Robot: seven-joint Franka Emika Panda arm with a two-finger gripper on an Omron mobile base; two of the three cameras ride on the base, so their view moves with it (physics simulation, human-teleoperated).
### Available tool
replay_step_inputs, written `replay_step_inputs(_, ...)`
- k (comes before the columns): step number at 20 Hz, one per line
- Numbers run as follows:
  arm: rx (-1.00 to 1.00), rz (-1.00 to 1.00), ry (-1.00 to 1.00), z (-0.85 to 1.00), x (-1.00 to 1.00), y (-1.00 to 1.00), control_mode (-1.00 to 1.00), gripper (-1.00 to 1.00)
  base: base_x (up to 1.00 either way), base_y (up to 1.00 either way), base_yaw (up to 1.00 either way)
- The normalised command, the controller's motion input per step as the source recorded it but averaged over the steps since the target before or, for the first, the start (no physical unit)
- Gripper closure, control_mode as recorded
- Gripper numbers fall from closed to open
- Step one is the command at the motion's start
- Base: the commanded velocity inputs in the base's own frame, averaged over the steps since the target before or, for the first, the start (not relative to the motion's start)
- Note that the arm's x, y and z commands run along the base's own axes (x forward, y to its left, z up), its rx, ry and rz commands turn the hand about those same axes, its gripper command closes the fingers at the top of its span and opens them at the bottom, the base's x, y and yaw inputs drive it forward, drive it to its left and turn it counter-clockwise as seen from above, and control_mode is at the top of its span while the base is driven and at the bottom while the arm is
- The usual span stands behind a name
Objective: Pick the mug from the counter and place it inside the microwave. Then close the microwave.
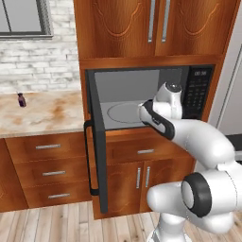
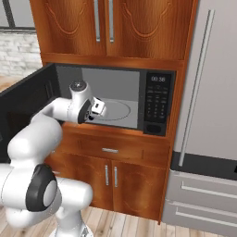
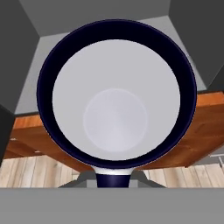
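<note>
The mug (image 3: 116, 96) is clamped by the gripper (image 3: 113, 177) at its handle and is held at the open mouth of the microwave (image 2: 115, 92), off the turntable (image 1: 124, 112). On the keypad display (image 2: 158, 79) "00:36" can be read, though faintly.

Microwave (image 1: 142, 94) set in cabinet column at frame centre, door (image 1: 97, 142) swung open to left. Surface (image 1: 42, 116) extended left of door; small bottle (image 1: 21, 99) stood on it at far left. Mug (image 3: 116, 94) held before open cavity in hand view; turntable (image 2: 115, 110) seen inside in base views.
</note>
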Motion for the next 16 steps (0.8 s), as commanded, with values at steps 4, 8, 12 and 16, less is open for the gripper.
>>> replay_step_inputs(4,0.0,0.04,0.01,-0.02,0.29,0.0,-1.0,1.0,0.0,0.0,0.0)
replay_step_inputs(8,0.0,0.07,0.0,0.0,0.15,0.0,-1.0,1.0,0.0,0.0,0.0)
replay_step_inputs(12,0.0,0.11,0.0,-0.05,0.01,0.0,-1.0,1.0,0.0,0.0,0.0)
replay_step_inputs(16,0.0,0.11,-0.03,-0.09,0.0,0.01,-1.0,1.0,0.0,0.0,0.0)
